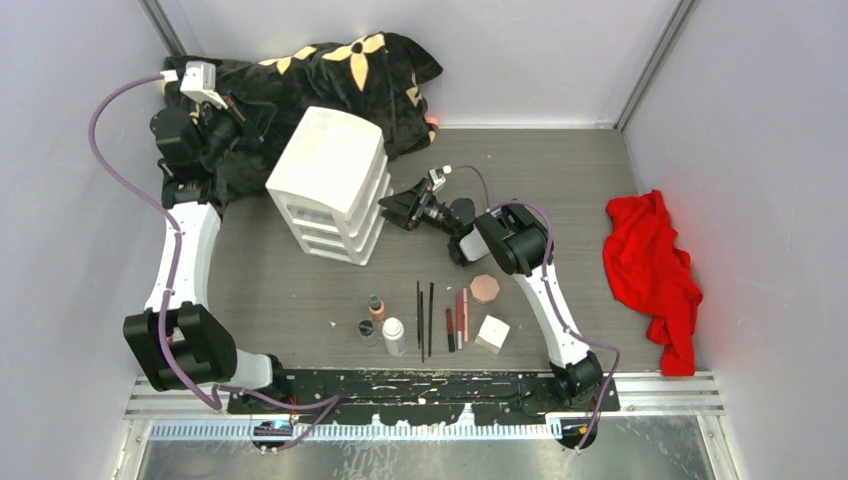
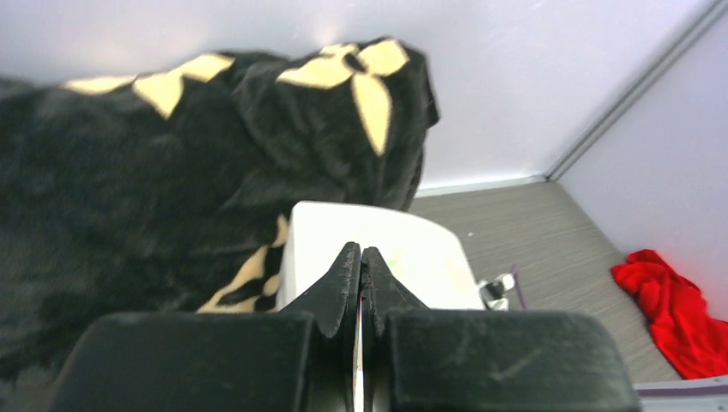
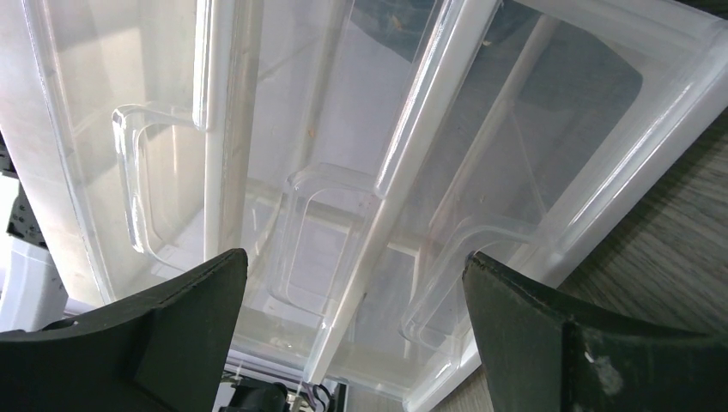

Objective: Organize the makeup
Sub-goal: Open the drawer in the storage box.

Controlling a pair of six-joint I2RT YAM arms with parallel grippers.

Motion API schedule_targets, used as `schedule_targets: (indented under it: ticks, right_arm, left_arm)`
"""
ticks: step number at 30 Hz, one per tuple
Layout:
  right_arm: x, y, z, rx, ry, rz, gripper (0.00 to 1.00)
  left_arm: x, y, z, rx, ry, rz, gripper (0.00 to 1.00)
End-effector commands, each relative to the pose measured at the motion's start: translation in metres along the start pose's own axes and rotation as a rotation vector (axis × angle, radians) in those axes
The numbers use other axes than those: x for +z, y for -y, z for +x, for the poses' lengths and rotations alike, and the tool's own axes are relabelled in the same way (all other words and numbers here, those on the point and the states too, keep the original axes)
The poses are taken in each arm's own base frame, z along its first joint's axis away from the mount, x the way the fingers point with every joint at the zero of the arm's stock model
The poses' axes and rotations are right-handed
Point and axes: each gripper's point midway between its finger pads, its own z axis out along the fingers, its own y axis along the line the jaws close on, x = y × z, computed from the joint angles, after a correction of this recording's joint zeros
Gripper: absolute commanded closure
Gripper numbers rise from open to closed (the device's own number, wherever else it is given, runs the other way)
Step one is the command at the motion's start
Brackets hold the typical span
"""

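Top view looks down on the whole table; both wrist views face the drawer box, the right closest.

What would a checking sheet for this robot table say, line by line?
Surface: grey wood-look table.
Job's things: makeup lies near the arm bases, all outside the drawer box: tan bottle, clear jar, white bottle, black sticks, pink-red sticks, octagonal compact, white cube.
Clutter: black flowered blanket at back left; red cloth at right.
Grippers: left gripper shut, holding nothing, over the blanket; right gripper open, facing the drawer fronts.
Cables: purple cables loop along both arms, none on the makeup.
Surroundings: pale walls; metal rail at the near edge.
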Motion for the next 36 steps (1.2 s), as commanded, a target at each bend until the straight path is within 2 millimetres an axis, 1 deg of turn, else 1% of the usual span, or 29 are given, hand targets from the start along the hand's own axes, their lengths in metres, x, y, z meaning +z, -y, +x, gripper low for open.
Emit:
schedule_targets:
  ticks: [1, 3, 5, 7, 11, 15, 22, 25, 28, 29, 33, 36]
  right_arm:
    - [0.005, -0.038, -0.01, -0.092, 0.022, -0.156, 0.0]
    - [0.006, -0.038, -0.011, -0.092, 0.025, -0.157, 0.0]
    - [0.005, -0.037, -0.01, -0.09, 0.025, -0.157, 0.0]
    - [0.005, -0.038, -0.011, -0.088, 0.027, -0.161, 0.0]
    - [0.004, -0.041, -0.01, -0.09, 0.022, -0.163, 0.0]
    - [0.002, -0.039, -0.01, -0.087, 0.021, -0.159, 0.0]
    - [-0.001, -0.037, -0.01, -0.077, 0.023, -0.157, 0.0]
    - [-0.003, -0.037, -0.012, -0.075, 0.027, -0.155, 0.0]
    - [-0.006, -0.037, -0.014, -0.073, 0.031, -0.153, 0.0]
    - [-0.006, -0.037, -0.015, -0.071, 0.033, -0.152, 0.0]
    - [-0.009, -0.038, -0.015, -0.073, 0.032, -0.151, 0.0]
    - [-0.01, -0.036, -0.015, -0.067, 0.033, -0.143, 0.0]
  left_arm:
    - [0.0, 0.064, -0.044, 0.011, 0.071, 0.206, 1.0]
    - [0.004, 0.088, -0.043, 0.023, 0.061, 0.274, 1.0]
    - [0.01, 0.103, -0.034, 0.035, 0.023, 0.311, 1.0]
    - [0.016, 0.109, -0.018, 0.042, -0.017, 0.315, 1.0]
    - [0.025, 0.111, 0.012, 0.054, -0.094, 0.291, 1.0]
    - [0.032, 0.104, 0.047, 0.079, -0.174, 0.241, 1.0]
    - [0.043, 0.078, 0.096, 0.085, -0.282, 0.128, 1.0]
    - [0.046, 0.072, 0.111, 0.093, -0.334, 0.081, 1.0]
    - [0.049, 0.067, 0.119, 0.117, -0.382, 0.03, 1.0]
    - [0.047, 0.066, 0.125, 0.123, -0.415, 0.014, 1.0]
    - [0.046, 0.062, 0.135, 0.142, -0.502, -0.048, 1.0]
    - [0.042, 0.055, 0.144, 0.157, -0.566, -0.114, 1.0]
